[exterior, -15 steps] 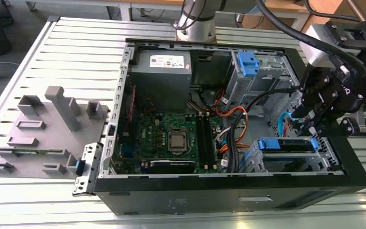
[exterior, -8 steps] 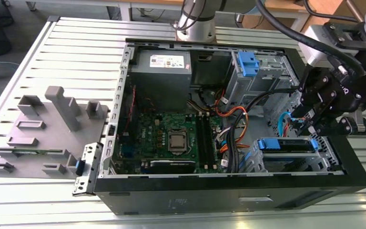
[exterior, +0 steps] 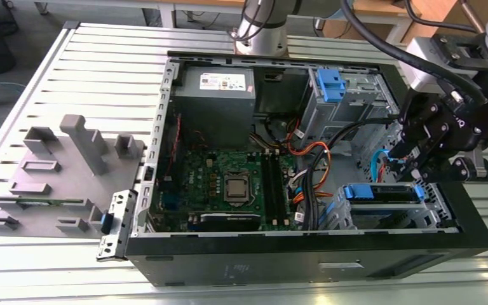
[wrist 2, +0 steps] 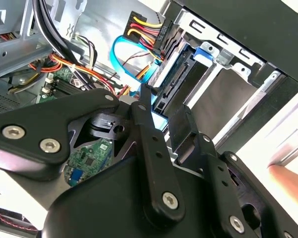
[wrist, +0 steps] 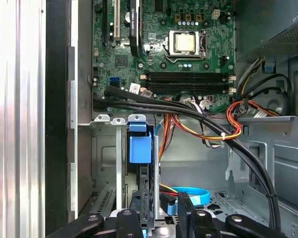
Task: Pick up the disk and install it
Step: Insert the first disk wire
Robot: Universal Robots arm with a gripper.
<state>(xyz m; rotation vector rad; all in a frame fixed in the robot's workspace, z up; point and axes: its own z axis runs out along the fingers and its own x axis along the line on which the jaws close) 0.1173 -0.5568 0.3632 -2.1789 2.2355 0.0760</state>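
The black, two-fingered gripper [exterior: 426,166] hangs at the right of the exterior view, over the right-hand side of the open black computer case [exterior: 312,267] that lies on the slatted metal tabletop [exterior: 100,76]. In both wrist views its fingers [wrist 2: 150,124] stand narrowly apart, with only a slim gap between them, and reach down toward the drive bay; whether they touch or pinch anything there cannot be told.

The disk, a flat hard drive in a blue plastic bracket [exterior: 380,192], sits in the grey metal drive cage [exterior: 434,203] in the lower right of the exterior view, just below the gripper. In the first wrist view the bracket's blue tab [wrist: 139,148] stands out at the lower middle, with the drive's dark edge running down between the fingers.

The green motherboard [exterior: 227,184] fills the case's middle, and a bundle of black, orange and yellow cables [wrist: 208,124] crosses between it and the cage. A grey plastic fixture with upright blocks [exterior: 66,171] rests on the tabletop at the left of the exterior view.
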